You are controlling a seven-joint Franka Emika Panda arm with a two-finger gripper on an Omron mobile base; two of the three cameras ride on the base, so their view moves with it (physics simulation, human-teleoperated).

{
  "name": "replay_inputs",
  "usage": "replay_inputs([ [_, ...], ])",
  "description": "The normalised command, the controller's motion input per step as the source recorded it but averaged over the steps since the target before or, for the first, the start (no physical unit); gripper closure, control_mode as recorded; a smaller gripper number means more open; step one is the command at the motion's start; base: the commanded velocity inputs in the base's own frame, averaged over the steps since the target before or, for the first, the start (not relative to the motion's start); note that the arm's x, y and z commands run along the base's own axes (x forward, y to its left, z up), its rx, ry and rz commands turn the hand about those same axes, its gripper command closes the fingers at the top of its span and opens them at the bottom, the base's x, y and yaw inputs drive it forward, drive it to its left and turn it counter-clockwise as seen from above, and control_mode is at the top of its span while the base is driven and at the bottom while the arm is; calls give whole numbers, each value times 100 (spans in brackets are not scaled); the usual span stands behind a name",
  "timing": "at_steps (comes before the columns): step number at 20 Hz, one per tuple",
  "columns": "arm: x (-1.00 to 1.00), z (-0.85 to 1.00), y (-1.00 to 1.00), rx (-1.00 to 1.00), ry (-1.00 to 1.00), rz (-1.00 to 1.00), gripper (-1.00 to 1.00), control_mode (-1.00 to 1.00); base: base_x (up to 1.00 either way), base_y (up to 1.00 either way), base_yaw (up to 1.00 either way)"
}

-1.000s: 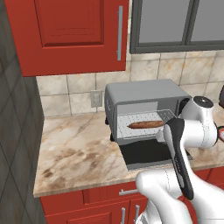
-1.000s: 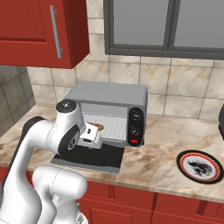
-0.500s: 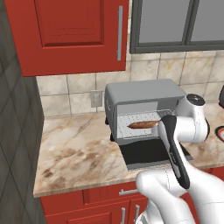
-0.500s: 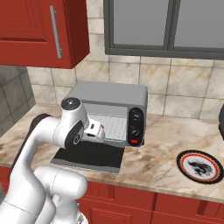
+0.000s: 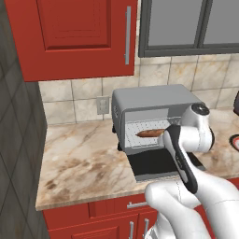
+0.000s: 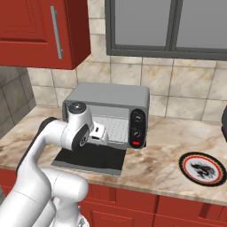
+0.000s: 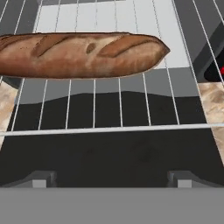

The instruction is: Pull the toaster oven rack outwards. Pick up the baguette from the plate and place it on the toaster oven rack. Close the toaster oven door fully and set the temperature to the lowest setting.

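The baguette point(image 7: 81, 54) lies on the toaster oven rack point(image 7: 109, 105), above the lowered toaster oven door point(image 5: 161, 163); a plate point(image 6: 202, 168) sits far right

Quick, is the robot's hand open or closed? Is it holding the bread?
Gripper: open, holding nothing. The baguette lies on the toaster oven rack, clear of the fingertips.

No text, label, brand, number or sign can be read anywhere. The toaster oven point(image 6: 106, 113) has unmarked knobs on its black control strip point(image 6: 138, 128), and the plate point(image 6: 203, 168) carries a dark, illegible emblem.
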Motion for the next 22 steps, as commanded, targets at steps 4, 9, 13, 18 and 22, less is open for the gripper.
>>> replay_inputs([
  [4, 5, -18, 0, 0, 0, 0, -100, -100, 0, 0, 0],
  [9, 22, -4, 0, 0, 0, 0, -100, -100, 0, 0, 0],
  [13, 25, 0, 0, 0, 0, 0, -100, -100, 0, 0, 0],
  [18, 30, 0, 0, 0, 0, 0, -100, -100, 0, 0, 0],
  [22, 29, 0, 0, 0, 0, 0, -100, -100, 0, 0, 0],
])
